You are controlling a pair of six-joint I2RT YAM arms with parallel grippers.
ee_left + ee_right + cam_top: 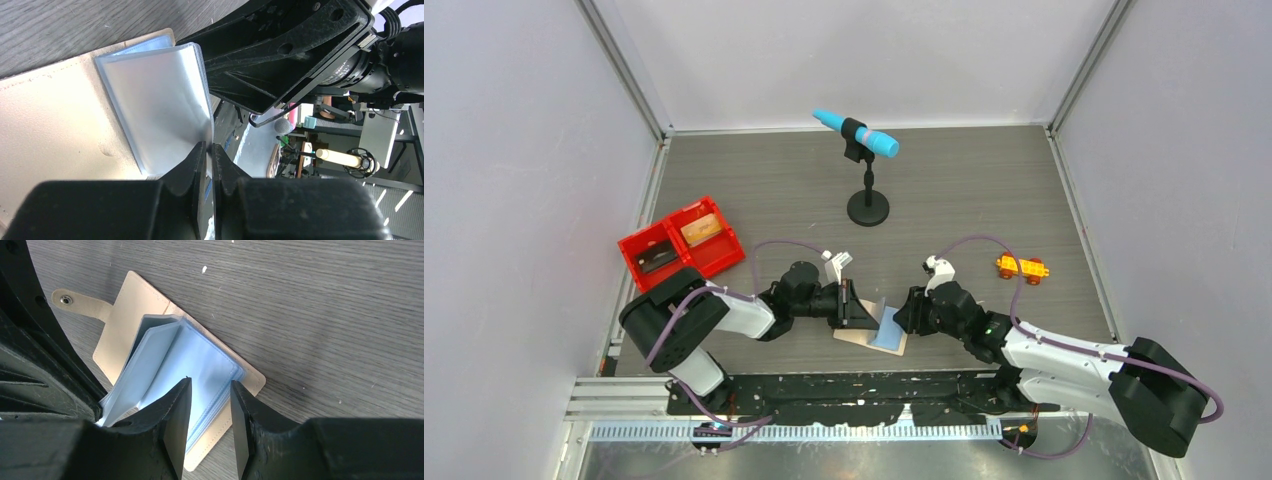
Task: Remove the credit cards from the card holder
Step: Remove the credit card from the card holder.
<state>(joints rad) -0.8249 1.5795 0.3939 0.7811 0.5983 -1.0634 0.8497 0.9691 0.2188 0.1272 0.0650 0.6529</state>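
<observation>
Your left arm reaches from its base at the near left in toward the middle, elbow bent and wrist low. The left fingers are almost together, with a clear sleeve of the card holder pinched in the narrow slit between them. Your right arm stretches in from the near right, forearm low. The right fingers stand apart, gripping nothing, and point toward the left wrist.
</observation>
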